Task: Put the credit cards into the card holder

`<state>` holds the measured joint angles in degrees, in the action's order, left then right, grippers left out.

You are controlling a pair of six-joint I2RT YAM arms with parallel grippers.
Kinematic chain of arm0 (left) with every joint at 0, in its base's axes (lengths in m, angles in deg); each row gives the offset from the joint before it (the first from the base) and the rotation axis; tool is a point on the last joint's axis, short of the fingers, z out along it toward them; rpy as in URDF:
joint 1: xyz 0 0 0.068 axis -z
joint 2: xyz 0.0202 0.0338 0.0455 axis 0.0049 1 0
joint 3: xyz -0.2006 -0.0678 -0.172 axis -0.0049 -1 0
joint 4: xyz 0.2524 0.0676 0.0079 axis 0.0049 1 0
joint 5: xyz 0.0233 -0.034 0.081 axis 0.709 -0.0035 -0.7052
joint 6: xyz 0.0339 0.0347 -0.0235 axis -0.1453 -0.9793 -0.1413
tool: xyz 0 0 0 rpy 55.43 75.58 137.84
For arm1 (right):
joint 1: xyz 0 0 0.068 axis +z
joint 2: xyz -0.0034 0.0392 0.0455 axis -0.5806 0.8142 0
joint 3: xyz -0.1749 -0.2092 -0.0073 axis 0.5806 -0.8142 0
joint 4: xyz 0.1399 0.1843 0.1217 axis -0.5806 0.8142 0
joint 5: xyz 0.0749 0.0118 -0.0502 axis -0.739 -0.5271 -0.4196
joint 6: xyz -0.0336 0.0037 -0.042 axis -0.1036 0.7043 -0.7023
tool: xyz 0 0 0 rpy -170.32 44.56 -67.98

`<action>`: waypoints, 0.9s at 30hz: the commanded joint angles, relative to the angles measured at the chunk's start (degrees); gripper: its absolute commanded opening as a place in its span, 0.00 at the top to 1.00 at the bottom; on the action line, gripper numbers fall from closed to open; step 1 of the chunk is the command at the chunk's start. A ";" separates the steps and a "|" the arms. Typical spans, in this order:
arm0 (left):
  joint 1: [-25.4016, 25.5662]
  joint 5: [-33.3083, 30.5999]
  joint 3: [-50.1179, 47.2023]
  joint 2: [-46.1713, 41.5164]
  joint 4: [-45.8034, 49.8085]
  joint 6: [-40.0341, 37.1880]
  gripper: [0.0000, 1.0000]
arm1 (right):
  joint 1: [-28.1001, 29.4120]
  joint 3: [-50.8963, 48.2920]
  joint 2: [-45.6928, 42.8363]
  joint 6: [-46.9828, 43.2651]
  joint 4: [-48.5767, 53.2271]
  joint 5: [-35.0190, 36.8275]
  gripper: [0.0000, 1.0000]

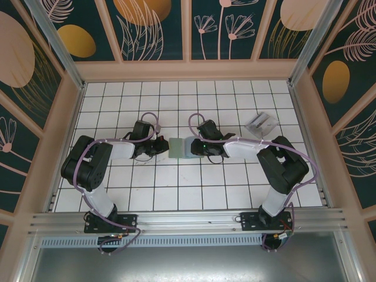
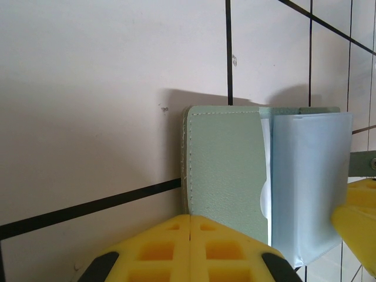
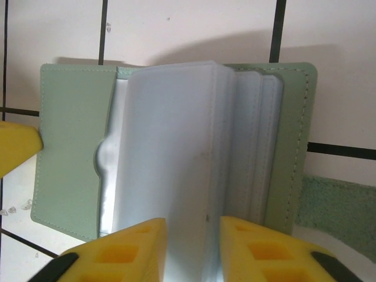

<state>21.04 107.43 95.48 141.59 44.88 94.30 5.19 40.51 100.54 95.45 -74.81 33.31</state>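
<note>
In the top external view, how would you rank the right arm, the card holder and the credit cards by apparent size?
1. The right arm, by far the largest.
2 and 3. The credit cards and the card holder look alike. The arm's end covers part of the holder, so I would not rank them.

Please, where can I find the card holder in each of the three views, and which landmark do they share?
Top external: card holder in the middle of the table.
Left wrist: lower right, reaching the bottom edge.
Right wrist: centre, its clear sleeves standing up.
Shared landmark: the table's black grid lines.
</note>
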 commanded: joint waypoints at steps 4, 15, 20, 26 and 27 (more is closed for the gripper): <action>-0.22 1.26 0.17 0.42 -0.24 0.10 0.96 | 0.60 2.46 0.34 -0.80 2.77 2.05 0.73; -0.23 1.21 0.02 0.64 0.00 0.06 0.96 | 0.64 3.57 -1.62 -2.00 6.12 5.17 0.66; -0.18 1.18 0.03 0.63 0.06 -0.08 0.96 | 0.71 3.21 -0.73 -2.02 5.14 3.86 0.74; -0.18 1.24 0.24 0.72 0.25 -0.19 0.96 | 0.71 2.98 1.06 -1.40 4.24 3.63 0.71; -0.23 1.26 0.29 0.85 0.37 -0.33 0.96 | 0.71 2.93 1.37 -1.38 4.21 3.55 0.71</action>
<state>21.04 108.05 95.48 141.65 44.91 94.28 5.45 42.61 100.63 93.96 -70.41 36.70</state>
